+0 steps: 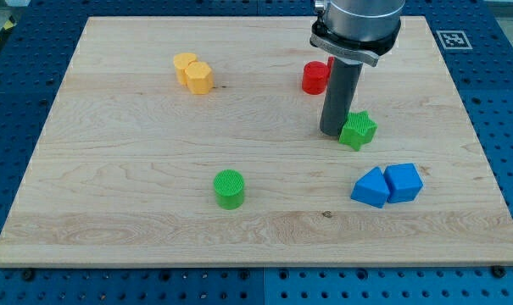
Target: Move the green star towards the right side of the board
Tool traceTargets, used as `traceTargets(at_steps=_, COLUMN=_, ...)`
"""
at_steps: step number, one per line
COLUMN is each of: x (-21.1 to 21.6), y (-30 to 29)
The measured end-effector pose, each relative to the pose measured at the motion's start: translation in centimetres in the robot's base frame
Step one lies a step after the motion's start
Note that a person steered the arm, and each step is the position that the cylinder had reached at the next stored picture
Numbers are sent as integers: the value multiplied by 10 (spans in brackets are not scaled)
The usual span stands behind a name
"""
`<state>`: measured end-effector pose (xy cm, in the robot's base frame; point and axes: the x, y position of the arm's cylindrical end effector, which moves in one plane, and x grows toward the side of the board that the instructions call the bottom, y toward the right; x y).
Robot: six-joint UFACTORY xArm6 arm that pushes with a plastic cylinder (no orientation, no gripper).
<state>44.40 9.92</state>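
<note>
The green star [358,130] lies right of the board's centre. My tip [332,133] stands against the star's left side, touching or nearly touching it. The dark rod rises from there to the arm's head at the view's top.
A red cylinder [315,77] sits just above and left of the rod. A green cylinder [229,188] lies at lower centre. Two blue blocks [387,185] sit together below the star. Two yellow blocks [193,73] sit at upper left. The wooden board [112,169] has its right edge near x=600.
</note>
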Motion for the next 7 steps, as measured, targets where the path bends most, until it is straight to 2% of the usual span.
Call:
traceTargets(at_steps=4, x=11, y=57)
traceTargets(at_steps=7, x=11, y=121)
